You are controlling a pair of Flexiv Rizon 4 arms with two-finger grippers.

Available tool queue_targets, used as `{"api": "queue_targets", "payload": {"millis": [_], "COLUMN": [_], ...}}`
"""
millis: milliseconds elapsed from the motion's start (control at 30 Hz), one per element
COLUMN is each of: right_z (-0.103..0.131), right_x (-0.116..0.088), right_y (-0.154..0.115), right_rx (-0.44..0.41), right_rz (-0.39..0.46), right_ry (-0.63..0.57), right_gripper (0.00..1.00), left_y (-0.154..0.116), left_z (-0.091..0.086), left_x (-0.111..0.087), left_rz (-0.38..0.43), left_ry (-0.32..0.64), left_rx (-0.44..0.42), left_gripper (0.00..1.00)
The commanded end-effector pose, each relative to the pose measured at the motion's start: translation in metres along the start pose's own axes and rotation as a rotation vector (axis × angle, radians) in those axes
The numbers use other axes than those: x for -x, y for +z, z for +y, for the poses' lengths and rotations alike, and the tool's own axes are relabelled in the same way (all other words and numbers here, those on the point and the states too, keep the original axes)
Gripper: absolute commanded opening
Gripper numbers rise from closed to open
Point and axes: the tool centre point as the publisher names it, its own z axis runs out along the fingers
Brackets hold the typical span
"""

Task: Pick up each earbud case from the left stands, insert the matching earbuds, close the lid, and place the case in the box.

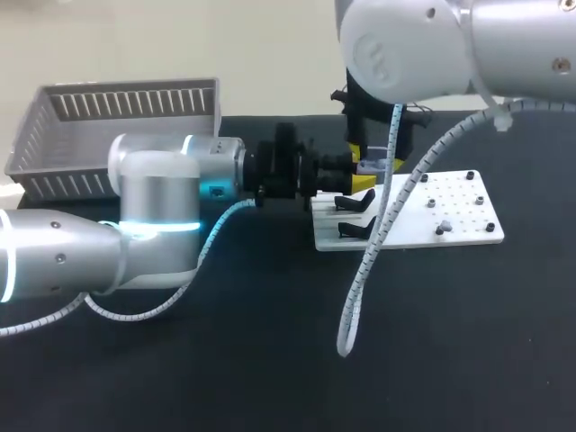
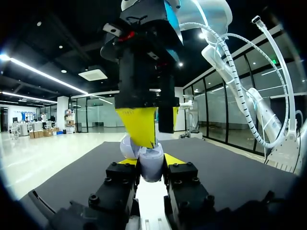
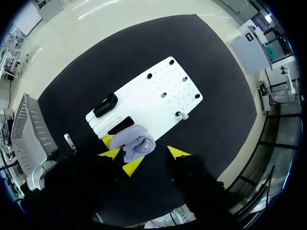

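I'm gripping the case (image 3: pixel 137 141) in my left gripper (image 2: pixel 150 162), its fingers narrow and pressing the case from both sides. It's sitting just over the near end of the board (image 1: pixel 459 216), middle right of the head frame. My right gripper (image 3: pixel 156 160) is hanging straight above, fingers standing apart with the held case between them. One yellow fingertip (image 2: pixel 140 125) is touching the case's upper lobe, which looks like the lid. So the case is lying between the right gripper's open fingertips. I'm judging the right arm nearer for the lid work. The box (image 1: pixel 135 103) is sitting upper left.
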Motion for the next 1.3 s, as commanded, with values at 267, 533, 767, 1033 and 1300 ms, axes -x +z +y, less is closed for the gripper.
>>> {"api": "queue_targets", "payload": {"millis": [267,533,767,1033,1300], "right_z": [-0.046,-0.086,-0.104,-0.114,-0.115], "right_x": [-0.013,-0.013,-0.005,0.008,0.022], "right_y": [-0.028,-0.032,-0.018,0.016,0.05], "right_rx": [0.281,0.431,0.474,0.498,0.498], "right_rz": [-0.221,-0.366,-0.434,-0.416,-0.295], "right_ry": [-0.308,-0.333,-0.293,-0.284,-0.293], "right_gripper": [0.79,1.0,1.0,1.0,0.91], "left_y": [0.001,0.001,0.001,0.001,0.001], "left_z": [-0.005,-0.005,-0.005,-0.005,-0.005], "left_x": [0.001,0.001,0.001,0.001,0.001], "left_rz": [-0.001,-0.001,-0.001,-0.001,-0.001], "left_ry": [0.002,0.002,0.002,0.002,0.002], "left_rx": [-0.001,-0.001,-0.001,-0.001,-0.001], "left_gripper": [0.0,0.0,0.0,0.0,0.0]}}
